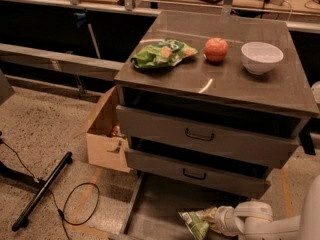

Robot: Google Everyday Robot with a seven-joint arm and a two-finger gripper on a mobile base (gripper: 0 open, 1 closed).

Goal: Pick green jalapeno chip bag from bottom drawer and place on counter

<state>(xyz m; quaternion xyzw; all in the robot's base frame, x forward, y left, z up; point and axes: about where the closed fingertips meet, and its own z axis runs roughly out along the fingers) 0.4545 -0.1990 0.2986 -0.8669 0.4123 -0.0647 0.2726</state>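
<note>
Far left of the gripper, a black stand leg (42,194) and a looped cable (80,205) lie on the floor, with an open cardboard box (104,136) nearer and higher. Well above the gripper sits the counter (240,86), carrying a lime-green bag (162,54), a red apple (216,49) and a white bowl (261,57). Beneath it are two grey drawers with black handles (200,134). The bottom drawer (157,204) stands pulled out; the green jalapeno chip bag (195,225) is there too, just left of the gripper (216,219) and touching its tip. Whether the claw is spread or pinching the bag, I cannot tell.
</note>
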